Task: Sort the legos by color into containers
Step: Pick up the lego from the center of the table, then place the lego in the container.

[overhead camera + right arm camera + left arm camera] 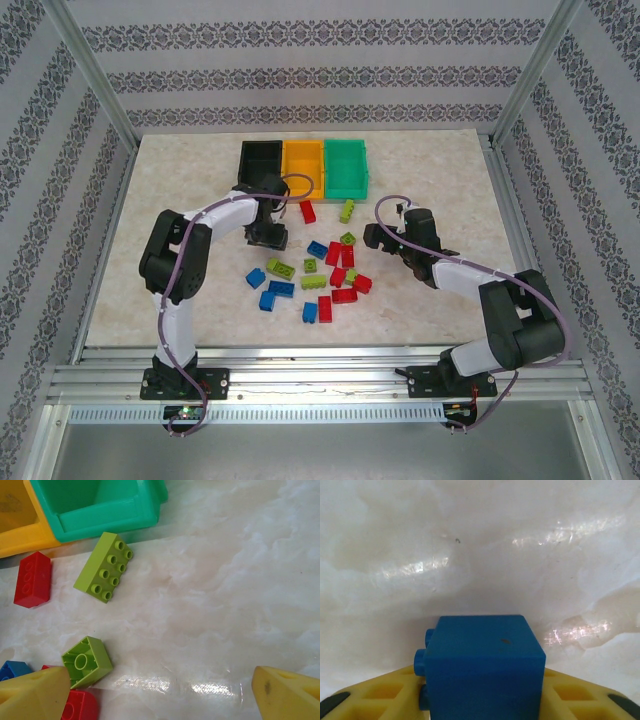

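At the left of the pale marbled table (450,180), the left gripper (268,235) hangs low just in front of the black bin (262,144), its yellow fingers (380,695) closed against the sides of a blue brick (485,670) with its studs facing left in the wrist view; whether the brick is clear of the table cannot be told. Along the far edge the three bins stand touching in a row: black, then the yellow bin (304,143), then the teal bin (347,142). A red brick (308,211) and a long lime brick (346,210) lie apart from each other just in front of the yellow and teal bins. Nearer the arms, the loose bricks (320,275) in red, blue and lime are scattered at the table's centre, between the two arms. To their right, the right gripper (160,690) hovers over bare table with its jaws spread wide and nothing between them, a small lime brick (87,661) lying with its hollow underside showing beside its left finger.
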Controlling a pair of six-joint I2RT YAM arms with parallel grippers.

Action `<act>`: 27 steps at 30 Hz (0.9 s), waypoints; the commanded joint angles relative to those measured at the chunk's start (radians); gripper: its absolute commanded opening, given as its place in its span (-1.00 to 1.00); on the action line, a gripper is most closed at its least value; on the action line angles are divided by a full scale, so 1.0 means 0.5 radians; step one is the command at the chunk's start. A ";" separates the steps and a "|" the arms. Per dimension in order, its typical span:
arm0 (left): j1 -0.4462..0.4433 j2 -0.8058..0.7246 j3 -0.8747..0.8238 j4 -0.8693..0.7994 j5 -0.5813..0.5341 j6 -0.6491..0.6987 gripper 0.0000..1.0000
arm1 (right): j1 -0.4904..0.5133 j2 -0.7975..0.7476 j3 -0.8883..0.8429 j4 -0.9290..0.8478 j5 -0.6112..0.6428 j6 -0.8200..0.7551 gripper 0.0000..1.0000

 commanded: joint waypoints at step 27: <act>-0.151 0.463 1.580 -0.419 -0.223 0.007 0.64 | 0.012 0.043 0.064 0.008 0.022 -0.003 0.88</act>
